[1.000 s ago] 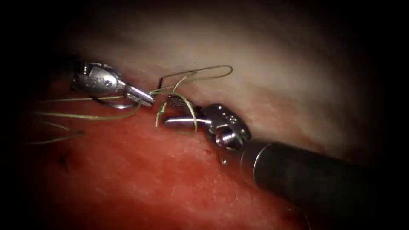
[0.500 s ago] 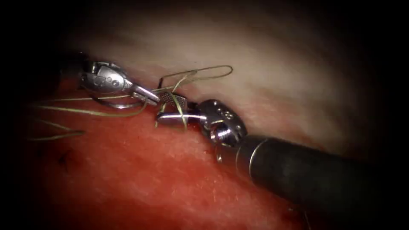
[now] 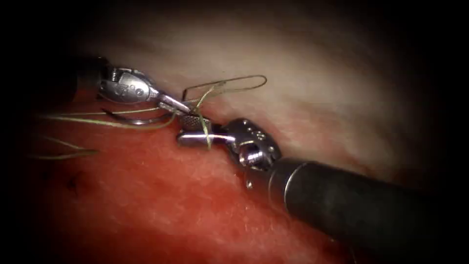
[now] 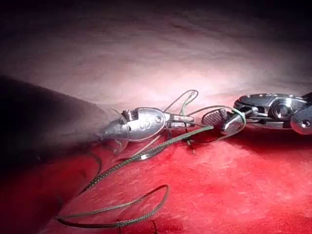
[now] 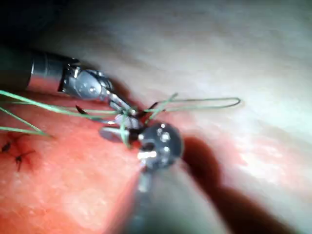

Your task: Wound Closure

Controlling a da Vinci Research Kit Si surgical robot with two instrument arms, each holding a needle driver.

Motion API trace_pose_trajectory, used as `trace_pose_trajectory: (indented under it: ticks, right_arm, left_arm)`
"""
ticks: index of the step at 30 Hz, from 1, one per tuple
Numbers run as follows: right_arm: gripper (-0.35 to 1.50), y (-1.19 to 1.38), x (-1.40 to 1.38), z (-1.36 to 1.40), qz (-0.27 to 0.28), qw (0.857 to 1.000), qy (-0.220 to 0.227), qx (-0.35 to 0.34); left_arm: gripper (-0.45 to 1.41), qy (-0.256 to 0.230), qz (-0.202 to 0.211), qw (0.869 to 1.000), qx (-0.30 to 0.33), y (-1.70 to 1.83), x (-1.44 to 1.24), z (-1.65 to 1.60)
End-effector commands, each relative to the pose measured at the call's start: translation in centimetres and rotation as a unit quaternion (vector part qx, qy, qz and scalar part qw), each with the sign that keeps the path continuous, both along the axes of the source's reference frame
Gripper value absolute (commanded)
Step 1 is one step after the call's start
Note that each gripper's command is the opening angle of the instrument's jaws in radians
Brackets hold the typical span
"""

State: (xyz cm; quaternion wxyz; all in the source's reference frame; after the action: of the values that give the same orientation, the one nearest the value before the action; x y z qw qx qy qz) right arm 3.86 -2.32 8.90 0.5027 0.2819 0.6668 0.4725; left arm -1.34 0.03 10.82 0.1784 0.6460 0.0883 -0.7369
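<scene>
One loop of thread (image 3: pixel 207 128) is seen wrapped around the parted, empty jaws of the right tool (image 3: pixel 191 131). Thread is gripped by the closed left tool (image 3: pixel 178 105), with the needle (image 3: pixel 134 119) held in its jaws. Knot tying is judged in hand; the thread tail (image 3: pixel 229 84) must be grasped.

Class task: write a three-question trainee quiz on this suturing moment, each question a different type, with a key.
1. True or false: the right tool has its jaws open.
2. Where is the needle?
A. In the right jaws
B. In the left jaws
C. Standing upright in the pale fat
3. Fill in: the thread drapes across the ___ tool's jaws.

Key: 1 true; 2 B; 3 right.
</scene>
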Motion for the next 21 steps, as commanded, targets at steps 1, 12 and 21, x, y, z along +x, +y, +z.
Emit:
trace_pose_trajectory:
  ticks: [1, 12, 21]
  right_arm:
    - [0.49, 0.04, 0.09, 0.04, 0.002, 1.000, 0.003, -0.002]
    - [-0.35, 0.10, 0.16, 0.12, 0.071, 0.997, -0.008, 0.013]
    - [-0.35, 0.06, 0.28, 0.23, 0.115, 0.992, -0.043, 0.031]
  left_arm:
    - [-0.45, -0.001, 0.001, 1.000, -0.002, 0.01, -0.05, 0.07]
    - [-0.45, -0.007, 0.005, 1.000, -0.006, -0.12, -0.08, 0.17]
    - [-0.45, -0.013, 0.011, 1.000, -0.003, -0.32, -0.13, 0.02]
